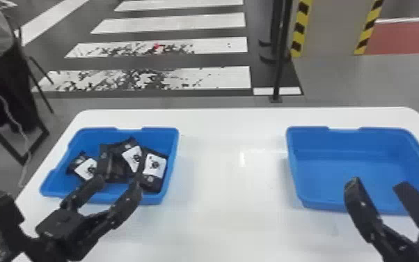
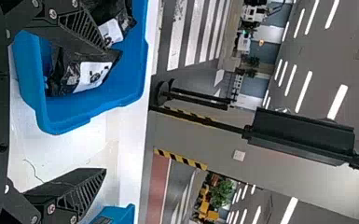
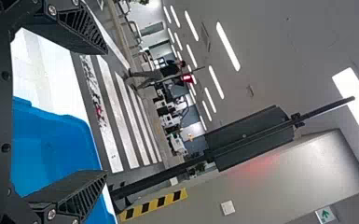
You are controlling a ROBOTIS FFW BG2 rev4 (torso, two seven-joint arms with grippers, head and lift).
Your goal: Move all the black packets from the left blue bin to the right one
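In the head view my left gripper (image 1: 116,183) stands open over the front part of the left blue bin (image 1: 106,200), which holds several black packets (image 1: 155,165) with white labels. My right gripper (image 1: 376,184) is open at the near side of the right blue bin (image 1: 349,167), whose floor is bare. In the left wrist view the spread fingers of the left gripper (image 2: 106,107) have nothing between them, and a black packet (image 2: 86,74) lies in the bin beyond. The right gripper (image 3: 107,112) also has its fingers wide apart in the right wrist view.
Both bins rest on a white table (image 1: 233,167), with a wide stretch of tabletop between them. A black pole (image 1: 280,69) stands behind the table. At the far left is a chair frame (image 1: 10,139) with a seated person.
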